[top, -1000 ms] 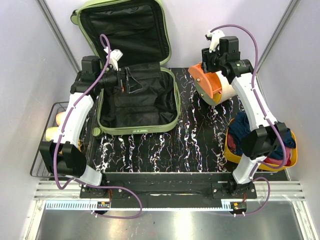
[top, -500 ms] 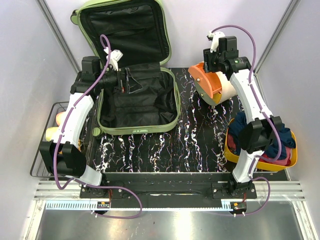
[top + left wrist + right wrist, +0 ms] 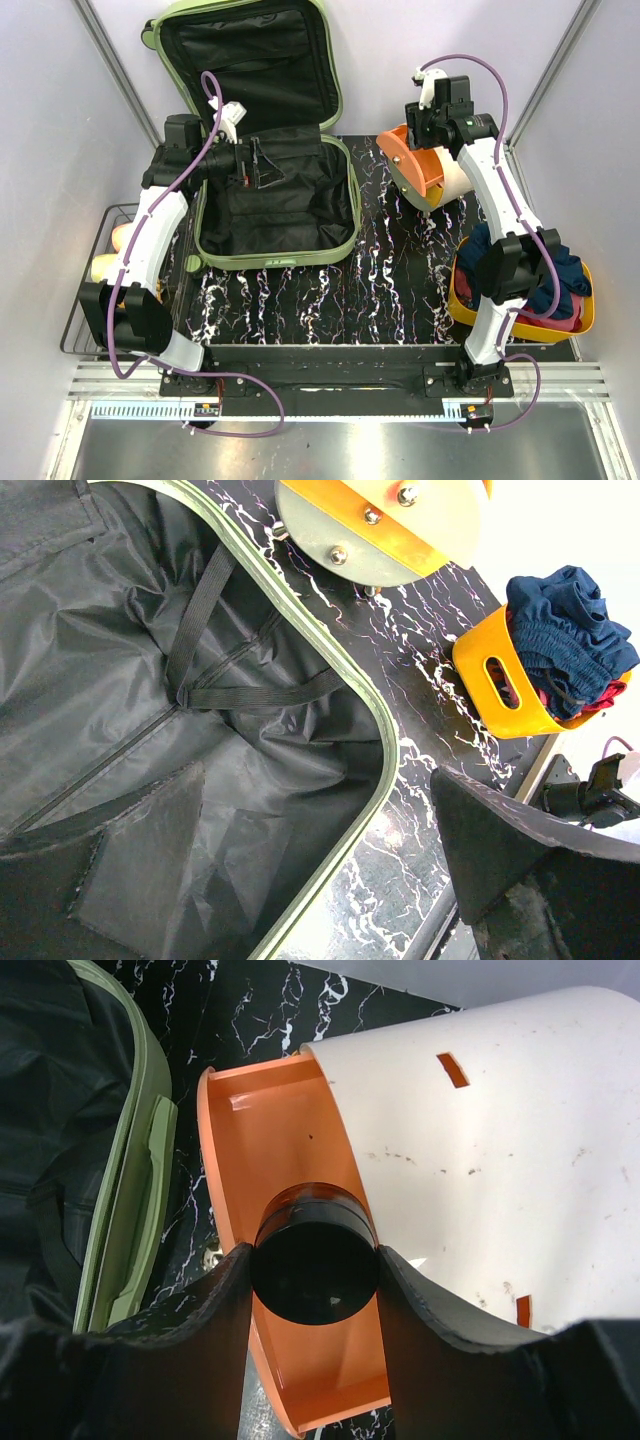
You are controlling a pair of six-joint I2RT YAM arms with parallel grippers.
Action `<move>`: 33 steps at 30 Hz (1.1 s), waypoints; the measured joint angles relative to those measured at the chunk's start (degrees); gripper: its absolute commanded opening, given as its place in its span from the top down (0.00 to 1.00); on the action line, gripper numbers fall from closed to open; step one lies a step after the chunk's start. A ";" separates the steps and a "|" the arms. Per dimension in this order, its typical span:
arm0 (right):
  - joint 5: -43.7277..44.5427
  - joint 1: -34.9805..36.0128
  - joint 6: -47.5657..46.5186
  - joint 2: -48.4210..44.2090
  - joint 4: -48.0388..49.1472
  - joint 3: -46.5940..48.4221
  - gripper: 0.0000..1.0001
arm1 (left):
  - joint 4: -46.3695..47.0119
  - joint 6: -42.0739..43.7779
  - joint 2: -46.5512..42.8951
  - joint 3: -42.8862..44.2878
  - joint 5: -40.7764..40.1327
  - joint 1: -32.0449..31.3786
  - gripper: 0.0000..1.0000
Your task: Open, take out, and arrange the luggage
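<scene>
The pale-green luggage (image 3: 275,260) lies open at the back left, lid up, its black lining bare. Its rim also shows in the left wrist view (image 3: 375,720) and the right wrist view (image 3: 120,1180). My left gripper (image 3: 262,165) is open and empty above the lining, and its own view shows it wide apart (image 3: 315,780) over the rim's corner. My right gripper (image 3: 420,128) is at the back right. In its own view (image 3: 313,1270) it is shut on a small amber jar with a black cap (image 3: 313,1260), held over an orange and white container (image 3: 270,1140).
The orange and white container (image 3: 425,175) lies on its side right of the luggage. A yellow-orange tray (image 3: 470,305) heaped with clothes stands at the right edge and also shows in the left wrist view (image 3: 500,680). A wire basket (image 3: 90,300) sits at the left edge.
My right arm has shifted slightly, its wrist a little nearer the front and its elbow to the left, still holding the jar. The left arm has not moved.
</scene>
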 measured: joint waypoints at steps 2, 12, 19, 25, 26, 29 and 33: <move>-0.02 0.00 0.04 0.04 -0.39 0.00 0.38 | 0.00 0.00 0.00 0.00 0.00 0.00 0.01; -2.29 0.00 1.25 0.07 -0.92 1.22 0.35 | 0.02 -0.02 0.00 0.00 0.02 0.00 0.01; -10.32 0.39 -0.87 0.04 -0.74 1.88 0.50 | 0.00 -0.02 0.00 0.00 0.02 0.00 0.01; -14.95 3.96 -6.69 -1.09 -0.98 0.00 0.53 | 0.00 -0.02 0.00 0.02 0.02 0.00 0.01; -15.52 4.85 -7.52 -1.27 -0.96 -0.42 0.54 | 0.00 -0.02 0.02 0.02 0.02 0.00 0.01; -16.11 6.69 -9.40 -1.62 -0.76 -2.03 0.55 | 0.00 -0.02 0.02 0.07 0.00 0.00 0.01; -14.43 6.95 -12.22 -2.08 0.55 -6.62 0.57 | 0.00 -0.02 0.02 0.11 -0.20 0.00 0.01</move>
